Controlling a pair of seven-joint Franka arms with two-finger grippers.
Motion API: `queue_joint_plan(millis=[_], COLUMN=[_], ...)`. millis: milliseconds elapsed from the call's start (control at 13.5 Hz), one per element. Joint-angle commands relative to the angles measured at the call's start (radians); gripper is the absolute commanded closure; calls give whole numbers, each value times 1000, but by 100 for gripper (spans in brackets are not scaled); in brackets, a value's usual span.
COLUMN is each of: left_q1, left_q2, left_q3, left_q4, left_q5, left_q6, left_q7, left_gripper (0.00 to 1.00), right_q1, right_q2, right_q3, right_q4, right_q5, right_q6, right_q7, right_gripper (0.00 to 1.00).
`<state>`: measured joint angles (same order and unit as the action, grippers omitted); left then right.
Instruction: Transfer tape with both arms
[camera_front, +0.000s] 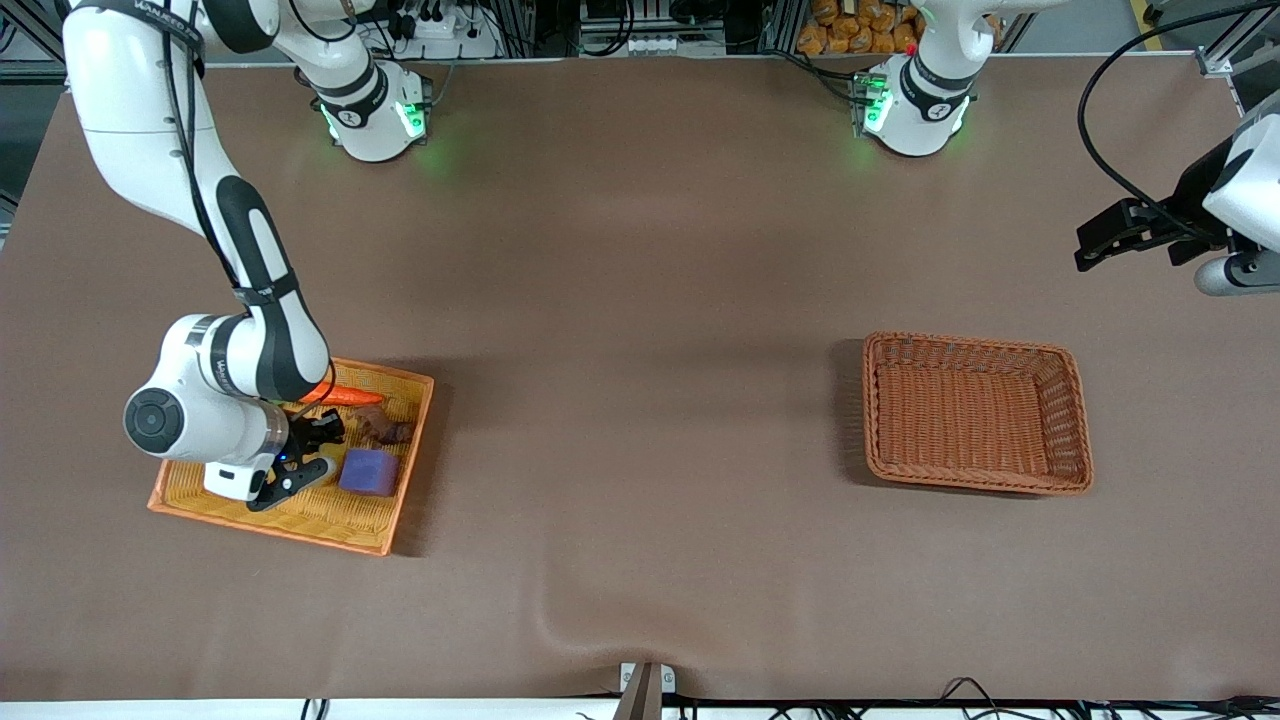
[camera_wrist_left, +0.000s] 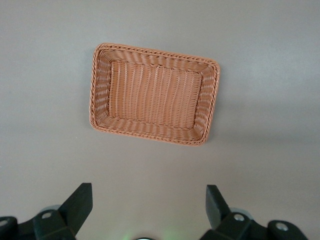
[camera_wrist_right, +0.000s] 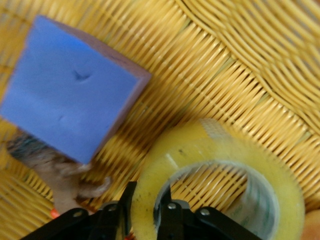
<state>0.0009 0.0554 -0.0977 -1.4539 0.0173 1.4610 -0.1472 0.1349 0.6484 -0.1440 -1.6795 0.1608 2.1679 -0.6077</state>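
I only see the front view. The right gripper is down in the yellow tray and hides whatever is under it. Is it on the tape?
Observer: Yes. In the right wrist view the right gripper pinches the wall of the tape, one finger inside the core and one outside.
Operator: Where is the roll?
Observer: In the yellow tray, beside the purple cube.
Operator: Is the left gripper ready?
Observer: The left gripper waits with its fingers wide open, looking down on the brown basket.

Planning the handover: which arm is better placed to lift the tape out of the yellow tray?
Right. The right gripper already straddles the tape's wall in the yellow tray; the left gripper waits open above the brown basket.
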Motion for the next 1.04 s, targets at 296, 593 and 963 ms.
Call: queue_joint_plan(millis=[296,593,963], left_q1=[2,2,-30], left_q2=[-16,20,82], left_q3=[-2,-2,-8], left_q4=[-23,-26,-25], left_q5=[-16,-59,-57], left_q6=[9,44,91], left_q7=[15,-15,-45], left_gripper=[0,0,0], right_q1=[96,320,540], right_q2=[-159,-37,161], right_q3=[15,18,39], right_q4=[182,419,512], right_q5=[-18,-7,14], right_q6=[-307,-376,-101], right_q7=[182,535,954], right_gripper=[100,100,100])
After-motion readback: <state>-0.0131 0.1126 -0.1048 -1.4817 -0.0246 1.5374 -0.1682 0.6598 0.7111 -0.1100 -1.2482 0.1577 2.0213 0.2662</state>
